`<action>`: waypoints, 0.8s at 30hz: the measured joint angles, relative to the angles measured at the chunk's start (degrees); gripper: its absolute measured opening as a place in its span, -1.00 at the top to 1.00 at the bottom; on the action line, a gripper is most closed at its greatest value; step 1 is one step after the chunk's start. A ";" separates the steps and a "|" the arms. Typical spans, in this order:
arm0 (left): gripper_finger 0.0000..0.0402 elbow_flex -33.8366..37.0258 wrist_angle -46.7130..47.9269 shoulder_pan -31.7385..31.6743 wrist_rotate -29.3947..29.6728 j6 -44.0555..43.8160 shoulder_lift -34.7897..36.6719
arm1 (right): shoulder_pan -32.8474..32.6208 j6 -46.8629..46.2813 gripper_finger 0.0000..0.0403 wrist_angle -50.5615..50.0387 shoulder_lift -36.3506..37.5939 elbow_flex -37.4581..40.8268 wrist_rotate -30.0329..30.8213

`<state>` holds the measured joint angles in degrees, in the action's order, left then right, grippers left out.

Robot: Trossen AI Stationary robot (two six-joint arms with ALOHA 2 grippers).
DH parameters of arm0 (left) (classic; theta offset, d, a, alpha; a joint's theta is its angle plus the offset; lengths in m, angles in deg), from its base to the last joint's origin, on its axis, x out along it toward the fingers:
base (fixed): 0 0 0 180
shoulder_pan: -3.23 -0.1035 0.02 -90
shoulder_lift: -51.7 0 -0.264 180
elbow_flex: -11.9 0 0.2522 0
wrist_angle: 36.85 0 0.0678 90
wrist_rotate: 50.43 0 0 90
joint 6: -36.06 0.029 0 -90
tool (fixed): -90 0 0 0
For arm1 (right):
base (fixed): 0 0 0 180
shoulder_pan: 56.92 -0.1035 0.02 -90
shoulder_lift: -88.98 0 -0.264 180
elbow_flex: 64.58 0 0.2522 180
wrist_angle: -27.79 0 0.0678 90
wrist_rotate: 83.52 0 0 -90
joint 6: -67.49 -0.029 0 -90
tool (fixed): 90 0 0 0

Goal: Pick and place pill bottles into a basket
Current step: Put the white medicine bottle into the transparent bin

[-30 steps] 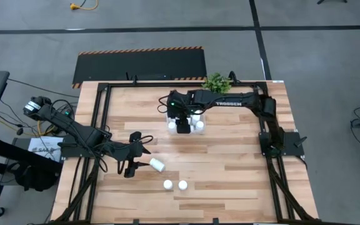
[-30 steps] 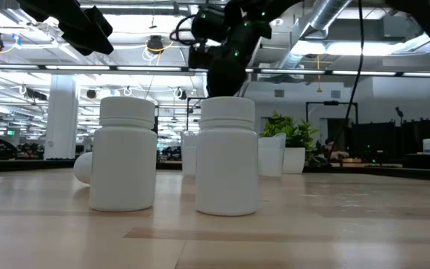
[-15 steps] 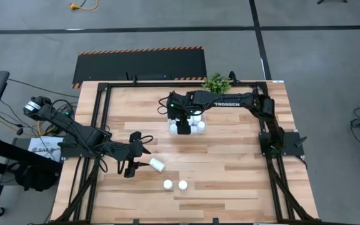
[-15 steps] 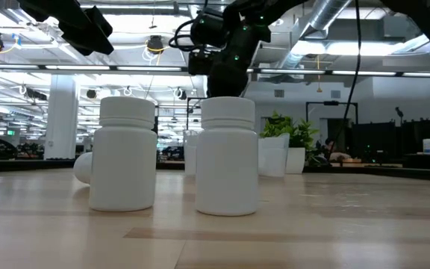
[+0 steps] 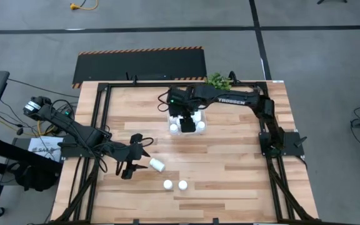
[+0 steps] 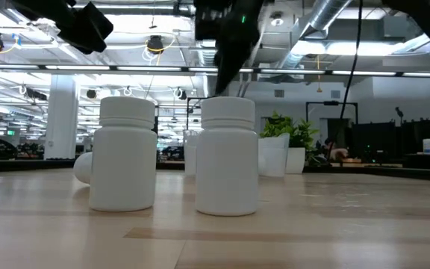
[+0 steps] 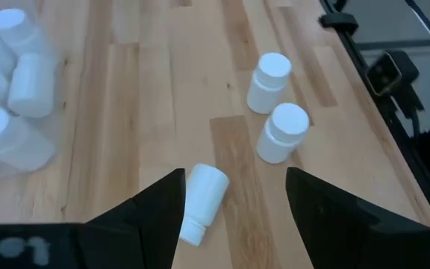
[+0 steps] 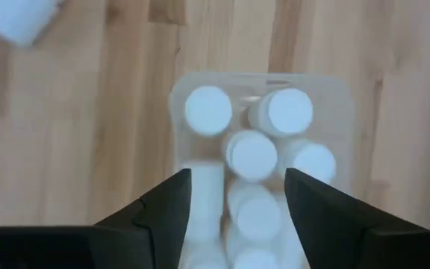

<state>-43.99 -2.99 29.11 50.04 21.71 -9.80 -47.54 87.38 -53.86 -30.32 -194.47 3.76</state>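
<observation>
The clear basket [image 5: 202, 130] stands at the table's far middle and holds several white pill bottles [image 8: 252, 153]. My right gripper [image 5: 185, 116] hangs open and empty above it; the right wrist view looks down into the basket [image 8: 342, 112]. One bottle [image 5: 157, 165] lies on its side at the left of the middle. My left gripper [image 5: 129, 169] is open just to its left, and the bottle [image 7: 200, 196] shows between the fingers without touching them. Two bottles [image 5: 167, 185] [image 5: 182, 185] stand upright near the front edge, large in the low view [image 6: 122, 153] [image 6: 228, 157].
A small green potted plant [image 5: 218, 80] stands at the far edge just behind the basket and shows in the low view [image 6: 290, 146]. A black frame rail [image 5: 99, 125] runs round the table. Bare wood lies to the right of the loose bottles.
My right gripper has risen above the basket and drawn a little to the right. The bottles on the table have stayed where they were.
</observation>
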 joint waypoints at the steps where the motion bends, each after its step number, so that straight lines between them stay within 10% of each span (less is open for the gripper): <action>1: -0.10 0.00 -0.04 0.02 -0.49 0.69 0.00 | -0.28 -0.20 -0.01 -3.19 0.00 -2.82 -0.01; 7: -0.10 0.00 -0.13 0.02 -1.07 3.22 0.00 | -3.04 -3.80 0.08 -22.74 0.18 -15.29 -2.78; 13: -0.10 0.00 -0.10 0.01 -0.64 3.44 0.00 | -8.74 -15.02 0.09 -22.06 3.10 -15.27 -9.04; 24: -0.10 0.00 0.11 0.02 -1.20 4.07 0.00 | -25.33 -22.59 0.05 -17.21 3.50 -10.01 0.78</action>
<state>-43.99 -2.88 29.12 48.85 25.78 -9.80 -72.87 64.79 -71.06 -26.83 -204.47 4.54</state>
